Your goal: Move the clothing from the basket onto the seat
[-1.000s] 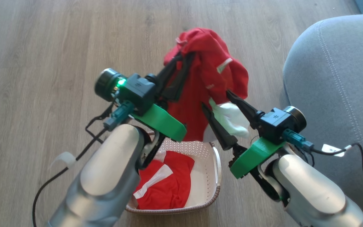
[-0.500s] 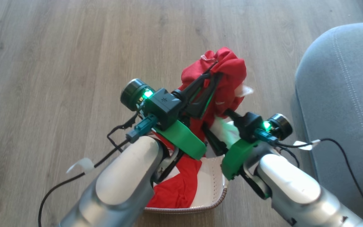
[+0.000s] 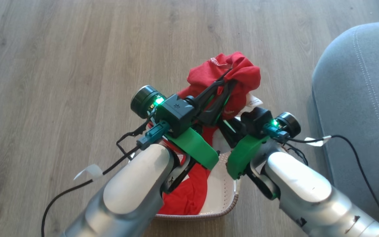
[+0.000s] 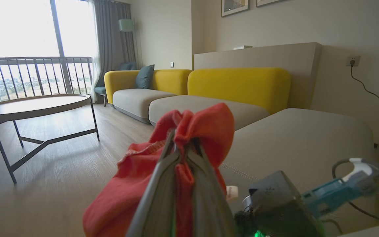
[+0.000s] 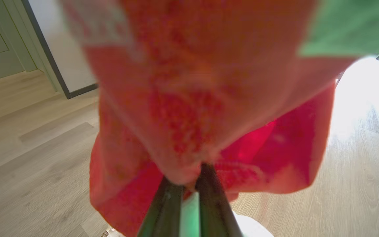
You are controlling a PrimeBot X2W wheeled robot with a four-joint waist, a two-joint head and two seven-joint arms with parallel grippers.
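Clothing [image 3: 239, 67] hangs bunched above the basket [image 3: 224, 194], a red garment pinched in two places: the left pincer [image 4: 183, 148] is clamped on its top fold, and the right pincer [image 5: 189, 182] has its fingers nearly together on a lower fold of the same fabric. A second red piece [image 3: 189, 197] with a white stripe lies in the basket. The seat [image 3: 357, 98] stands just to the right, apart from the load. To carry well, both arms should swing right together with even spacing, so the cloth neither stretches nor sags, and rise enough that the hanging tail clears the basket rim and the cushion's rounded edge. They should open only once the fabric rests well in on the cushion, since near the edge it could slide to the floor [image 3: 77, 65]
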